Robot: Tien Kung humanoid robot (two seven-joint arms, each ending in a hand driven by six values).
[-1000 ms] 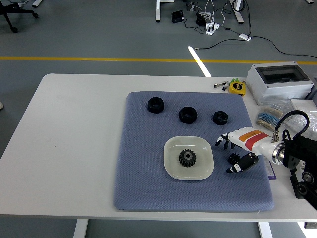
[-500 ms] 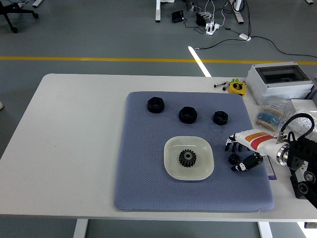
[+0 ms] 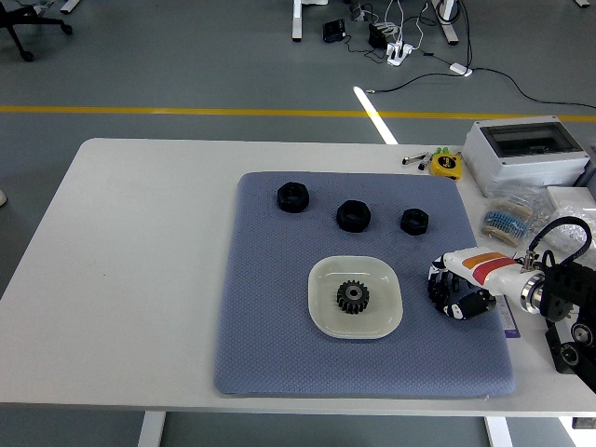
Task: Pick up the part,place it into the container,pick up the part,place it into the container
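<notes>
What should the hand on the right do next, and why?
Probably lift straight up. The right robot hand has its fingers curled down around a small black gear on the mat, right of the dish, which already holds one gear.

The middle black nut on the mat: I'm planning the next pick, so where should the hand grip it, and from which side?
Probably from above, fingers across opposite outer flats of the middle black nut. It lies flat on the blue mat with open mat around it, so a top-down pinch looks unobstructed.
</notes>
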